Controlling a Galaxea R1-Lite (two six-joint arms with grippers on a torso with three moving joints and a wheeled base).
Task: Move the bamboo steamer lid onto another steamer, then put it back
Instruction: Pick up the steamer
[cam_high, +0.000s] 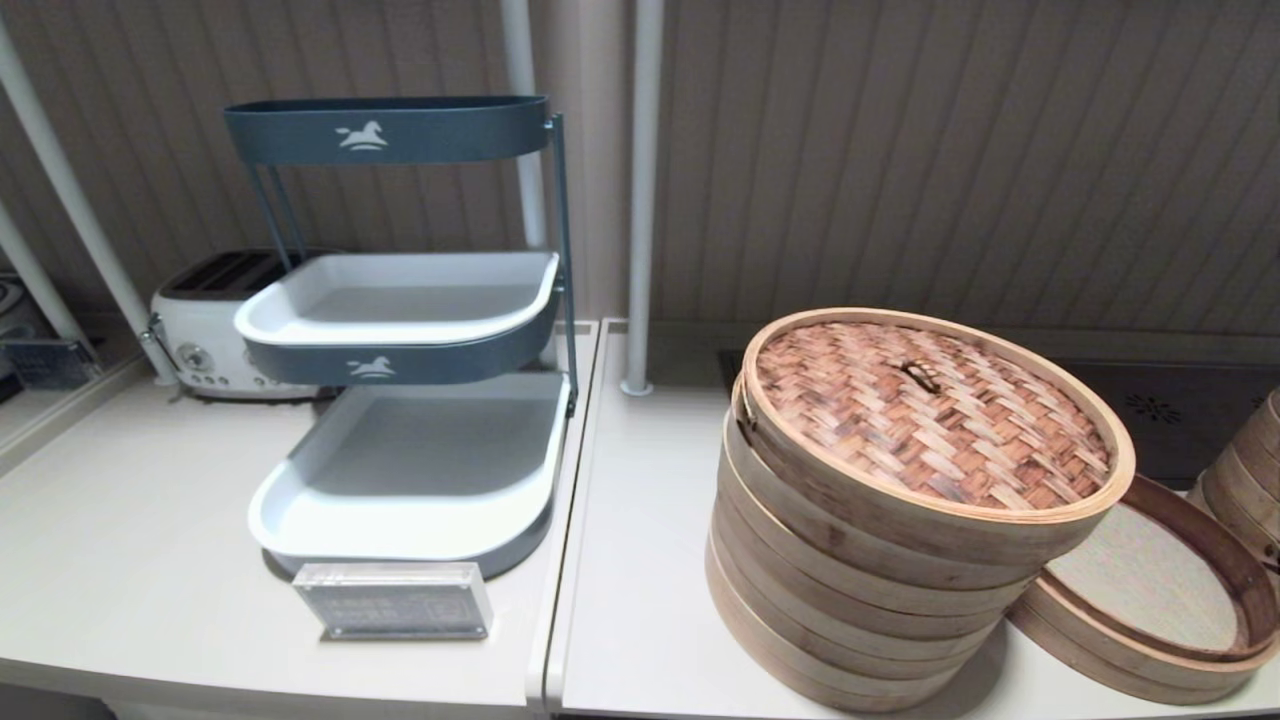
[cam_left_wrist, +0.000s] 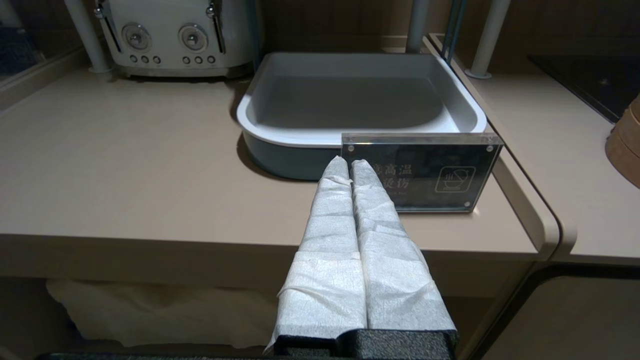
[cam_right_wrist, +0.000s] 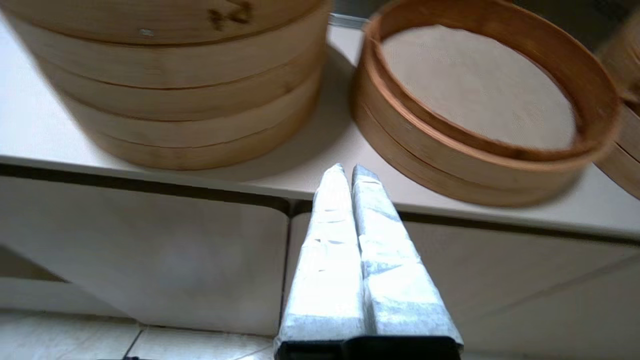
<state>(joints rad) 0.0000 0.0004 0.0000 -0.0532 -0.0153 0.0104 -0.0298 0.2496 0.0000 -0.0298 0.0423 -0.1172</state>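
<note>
Your reddish-brown woven bamboo steamer lid (cam_high: 935, 415) sits tilted atop the tall pale bamboo steamer stack (cam_high: 850, 600). Both the left gripper (cam_left_wrist: 349, 165) and right gripper (cam_right_wrist: 346, 172) hang above the level of the surface (cam_high: 640, 560), fingers pressed together, empty.

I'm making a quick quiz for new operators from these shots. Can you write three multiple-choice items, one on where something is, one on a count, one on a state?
1. Where is the woven lid?
A. On the tall steamer stack
B. On the low steamer
C. In the shelf rack

2. How many trays does the rack have?
A. One
B. Three
C. Five

3. How do the right gripper and left gripper stand?
A. Both wide open
B. One holds the lid
C. Both shut, empty

Answers:
1 A, the lid sits slightly tilted atop the stack.
2 B, three trays stand one above another.
3 C, each wrist view shows fingers pressed together before the counter.
</note>
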